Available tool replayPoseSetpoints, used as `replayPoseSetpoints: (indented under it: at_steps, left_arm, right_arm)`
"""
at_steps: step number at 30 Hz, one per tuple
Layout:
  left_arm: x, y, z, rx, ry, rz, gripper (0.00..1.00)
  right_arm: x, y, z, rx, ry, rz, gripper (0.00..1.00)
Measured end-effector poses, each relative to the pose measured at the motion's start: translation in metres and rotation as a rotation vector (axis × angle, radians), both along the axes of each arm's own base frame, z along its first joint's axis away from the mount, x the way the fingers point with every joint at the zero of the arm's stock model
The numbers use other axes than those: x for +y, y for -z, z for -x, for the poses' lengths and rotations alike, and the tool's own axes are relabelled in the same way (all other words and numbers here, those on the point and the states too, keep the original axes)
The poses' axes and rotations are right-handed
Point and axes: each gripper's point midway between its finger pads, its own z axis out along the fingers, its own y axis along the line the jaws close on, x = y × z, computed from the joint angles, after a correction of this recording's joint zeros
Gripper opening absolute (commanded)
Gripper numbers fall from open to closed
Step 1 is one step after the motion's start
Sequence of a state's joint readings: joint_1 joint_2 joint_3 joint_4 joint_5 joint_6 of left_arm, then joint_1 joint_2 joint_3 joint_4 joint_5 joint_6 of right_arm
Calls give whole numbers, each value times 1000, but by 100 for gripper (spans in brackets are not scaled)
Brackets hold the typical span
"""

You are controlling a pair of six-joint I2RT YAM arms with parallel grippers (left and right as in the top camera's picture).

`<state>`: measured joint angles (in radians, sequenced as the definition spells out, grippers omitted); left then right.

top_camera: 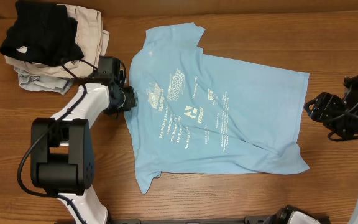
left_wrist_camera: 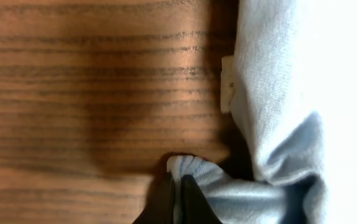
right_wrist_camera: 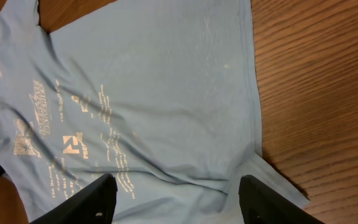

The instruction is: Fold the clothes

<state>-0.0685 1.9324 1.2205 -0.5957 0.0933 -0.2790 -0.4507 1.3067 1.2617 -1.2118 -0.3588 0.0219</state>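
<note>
the light blue t-shirt lay spread flat on the table, print up. overhead, the left end effector sat at the t-shirt's neck-side edge. only its wrist view showed the fingers closed together, pinching a bunched bit of that edge near a white tag. the right end effector stood open just off the hem, holding nothing. its wrist view showed mostly plain cloth between 2 spread fingers, the print at the left. folded garments sat stacked at the overhead view's upper left.
</note>
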Motion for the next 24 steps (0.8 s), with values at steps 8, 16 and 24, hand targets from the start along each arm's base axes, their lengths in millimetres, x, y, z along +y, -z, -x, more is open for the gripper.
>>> replayPoseSetpoints:
  at_steps: [8, 16, 24]
  left_arm:
    - [46, -71, -30, -22, -84, -110, 4]
    - [87, -116, -50, -92, -106, -218, 95]
    - [68, -104, -11, 71, -42, -168, 87]
  right_arm:
    - [0, 0, 0, 0, 0, 0, 67]
    - [0, 0, 0, 0, 0, 0, 67]
    - [0, 0, 0, 0, 0, 0, 67]
